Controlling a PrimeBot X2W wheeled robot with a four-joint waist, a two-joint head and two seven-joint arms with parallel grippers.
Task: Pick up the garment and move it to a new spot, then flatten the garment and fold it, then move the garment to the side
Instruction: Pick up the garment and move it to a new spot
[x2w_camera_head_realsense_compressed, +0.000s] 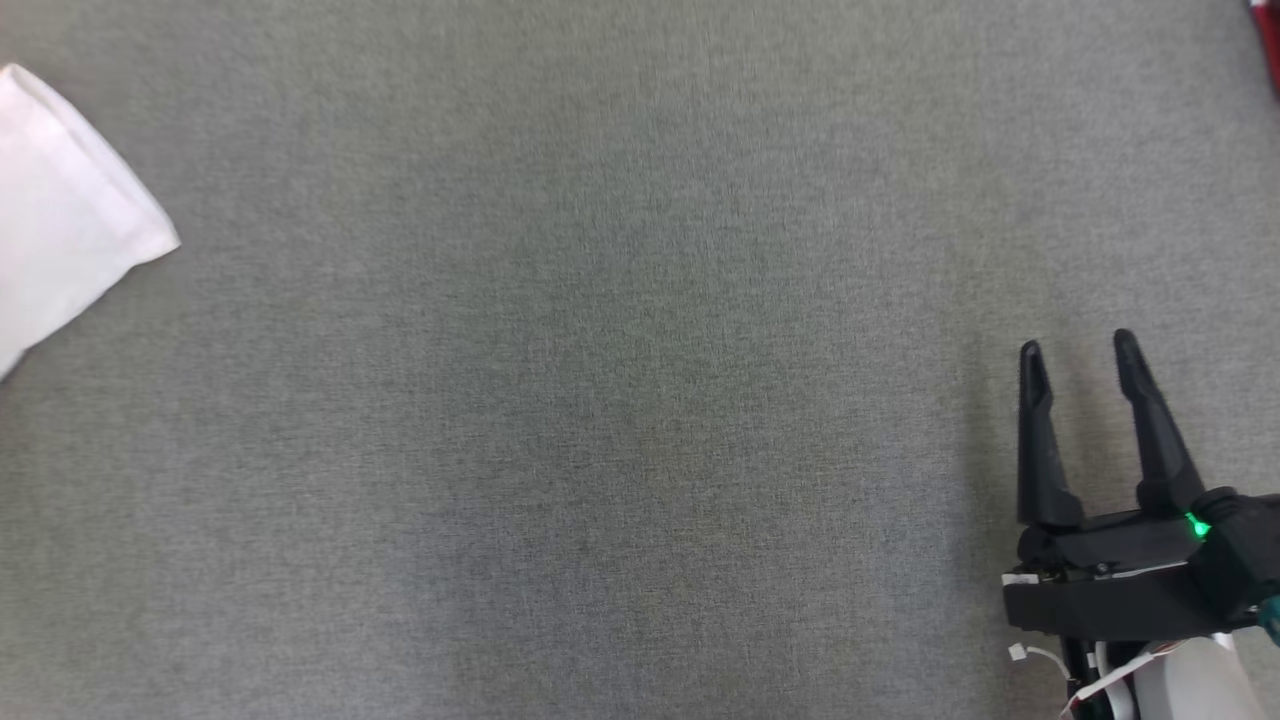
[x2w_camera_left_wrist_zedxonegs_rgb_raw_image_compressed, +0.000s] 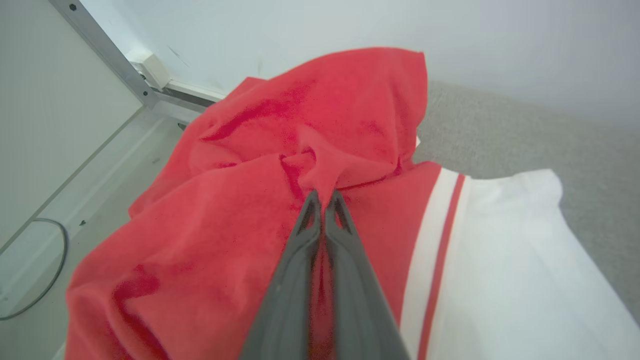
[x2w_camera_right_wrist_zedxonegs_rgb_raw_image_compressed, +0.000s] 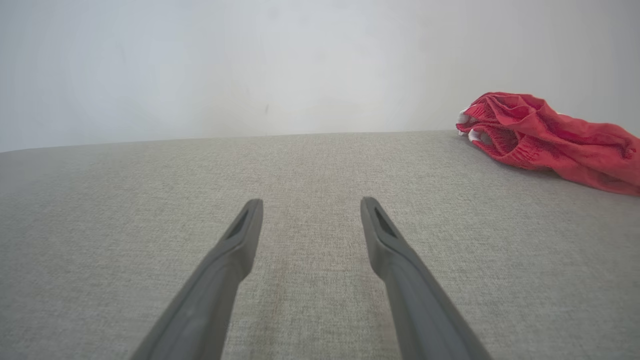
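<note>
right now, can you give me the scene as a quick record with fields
surface: grey fabric surface
left gripper: shut, pinching a red fold of the red and white garment
right gripper: open, empty, over the surface
white section: lies at the head view's left edge
other item: crumpled red cloth lying on the surface, apart from the right gripper

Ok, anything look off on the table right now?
Nothing damaged or spilled. One oddity: a second, crumpled red garment lies at the far right of the grey surface, apart from the red-and-white garment pinched in the left tool.
</note>
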